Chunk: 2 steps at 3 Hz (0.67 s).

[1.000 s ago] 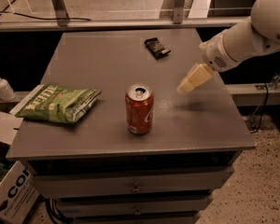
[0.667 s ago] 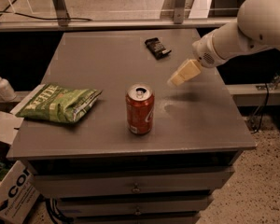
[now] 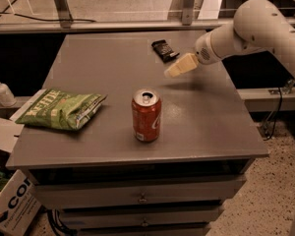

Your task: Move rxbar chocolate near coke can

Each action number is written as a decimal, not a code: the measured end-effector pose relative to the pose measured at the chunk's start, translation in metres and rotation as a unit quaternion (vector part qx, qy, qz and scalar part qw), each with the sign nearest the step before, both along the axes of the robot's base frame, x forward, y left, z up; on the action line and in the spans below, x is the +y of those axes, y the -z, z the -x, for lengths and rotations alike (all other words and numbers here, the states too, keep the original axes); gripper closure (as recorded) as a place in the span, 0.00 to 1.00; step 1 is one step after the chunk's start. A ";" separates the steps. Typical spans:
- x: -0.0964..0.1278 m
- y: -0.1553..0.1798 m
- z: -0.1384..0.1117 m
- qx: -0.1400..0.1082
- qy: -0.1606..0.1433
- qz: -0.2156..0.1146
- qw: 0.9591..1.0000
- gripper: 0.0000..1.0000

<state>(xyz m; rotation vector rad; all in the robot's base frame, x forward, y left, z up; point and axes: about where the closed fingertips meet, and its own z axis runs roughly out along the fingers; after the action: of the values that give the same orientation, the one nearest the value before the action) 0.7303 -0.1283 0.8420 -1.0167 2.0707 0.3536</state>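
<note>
We log the gripper point(image 3: 174, 71) above the table point(image 3: 88, 63), just beside the flat-lying rxbar chocolate point(image 3: 163, 49), coke can point(image 3: 146, 115) upright nearer the front; gripper opening: cannot tell.

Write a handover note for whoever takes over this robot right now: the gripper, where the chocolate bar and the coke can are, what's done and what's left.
The gripper hangs over the far right part of the table, just on the near side of the chocolate bar, and is not holding it.
The chocolate bar lies flat near the table's far edge, well apart from the coke can.
The coke can stands upright near the front middle.
The chip bag lies on the left, off the likely path.
Done: nothing yet, the bar is not picked up.
Left: grasp the bar, carry it over and set it down beside the can.
</note>
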 end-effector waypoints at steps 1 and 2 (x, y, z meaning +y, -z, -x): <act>0.010 0.009 -0.027 0.003 0.016 -0.033 0.999 0.00; 0.028 0.016 -0.050 -0.001 0.015 -0.047 0.999 0.00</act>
<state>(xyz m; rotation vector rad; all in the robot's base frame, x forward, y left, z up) 0.7802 -0.0998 0.8263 -0.9294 2.0456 0.4294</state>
